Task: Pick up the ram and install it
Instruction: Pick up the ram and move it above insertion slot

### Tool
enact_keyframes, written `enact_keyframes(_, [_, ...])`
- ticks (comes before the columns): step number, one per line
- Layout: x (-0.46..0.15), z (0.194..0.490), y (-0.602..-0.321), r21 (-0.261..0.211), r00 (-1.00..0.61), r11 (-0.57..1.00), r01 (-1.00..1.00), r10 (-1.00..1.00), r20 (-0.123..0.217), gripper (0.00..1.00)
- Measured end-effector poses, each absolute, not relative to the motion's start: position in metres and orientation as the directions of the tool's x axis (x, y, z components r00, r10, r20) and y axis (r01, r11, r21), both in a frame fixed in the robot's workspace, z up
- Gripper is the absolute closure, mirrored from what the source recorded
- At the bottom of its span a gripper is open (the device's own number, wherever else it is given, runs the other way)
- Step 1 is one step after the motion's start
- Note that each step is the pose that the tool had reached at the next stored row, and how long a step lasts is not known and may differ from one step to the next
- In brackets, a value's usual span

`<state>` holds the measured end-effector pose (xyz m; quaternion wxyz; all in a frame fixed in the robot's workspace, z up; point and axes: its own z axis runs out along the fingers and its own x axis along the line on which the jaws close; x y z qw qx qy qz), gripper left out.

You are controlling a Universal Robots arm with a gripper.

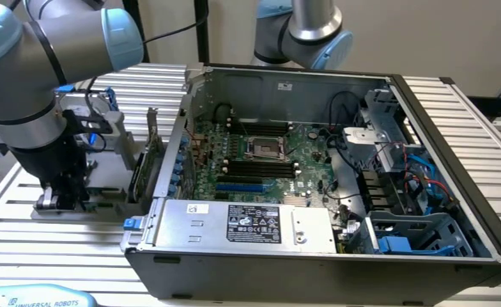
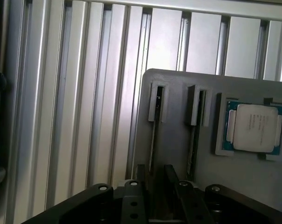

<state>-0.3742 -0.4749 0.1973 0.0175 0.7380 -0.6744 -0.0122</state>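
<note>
Spread claw (image 2: 155,171) above gray holder (image 2: 176,112): two edge-on ram sticks (image 2: 153,140), one processor chip (image 2: 254,127).

The one text I can read is "UNIVERSAL ROBOTS", in dark capitals beside a small logo on the light-blue cap (image 1: 36,299) at the bottom edge of the exterior view's left. The black label (image 1: 255,224) on the silver power supply (image 1: 312,228) carries white print and a row of marks, too fine for me to make out. A small white sticker (image 1: 197,208) near it is equally illegible. The processor chip (image 2: 255,127) bears faint lines of print I cannot read.
</note>
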Motion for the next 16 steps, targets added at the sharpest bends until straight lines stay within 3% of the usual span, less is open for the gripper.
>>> enact_keyframes(10, [-0.3751,0.1948,-0.4749,0.042,0.090,-0.090,-0.995,-0.996,0.007,0.69])
enact_keyframes(14, [-0.3751,0.1948,-0.4749,0.042,0.090,-0.090,-0.995,-0.996,0.007,0.85])
enact_keyframes(16, [-0.3751,0.1948,-0.4748,0.042,0.089,-0.089,-0.995,-0.996,0.007,0.85])
